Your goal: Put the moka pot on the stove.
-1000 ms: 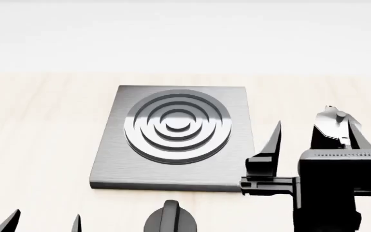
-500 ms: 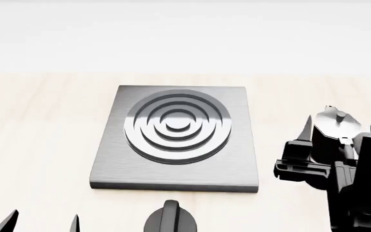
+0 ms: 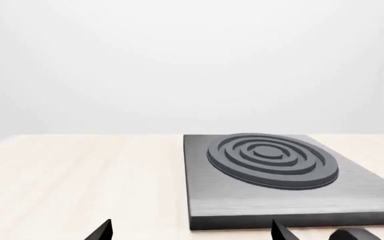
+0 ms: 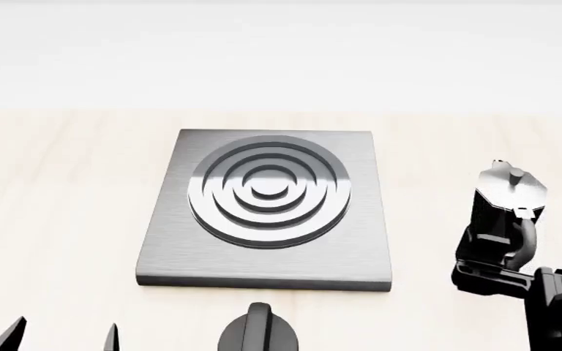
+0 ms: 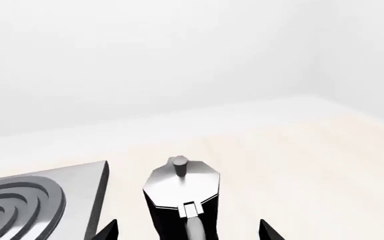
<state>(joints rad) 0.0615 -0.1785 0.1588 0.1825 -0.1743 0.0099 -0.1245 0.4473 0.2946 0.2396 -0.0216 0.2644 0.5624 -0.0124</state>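
Observation:
The moka pot [image 4: 503, 207] stands upright on the wooden table, to the right of the stove [image 4: 269, 207] and apart from it. The pot is black and faceted, with a silvery lid and knob [image 5: 178, 161], and its handle faces my right gripper [image 5: 186, 232]. That gripper is open, one fingertip [image 5: 106, 231] on each side of the pot's lower body, with a gap to it on both sides. In the head view the right gripper [image 4: 525, 256] sits low on the pot's near side. My left gripper [image 3: 190, 232] is open and empty, just in front of the stove's [image 3: 265, 172] near left corner.
A round black knob [image 4: 258, 330] sits on the table in front of the stove's near edge, also seen as the knob [image 3: 356, 234] from the left wrist. The table [image 4: 56, 190] runs back to a white wall.
My right gripper has swung right and lower in the head view, from the stove's right edge to the pot's handle side. The pot, the stove and the left gripper have stayed put.

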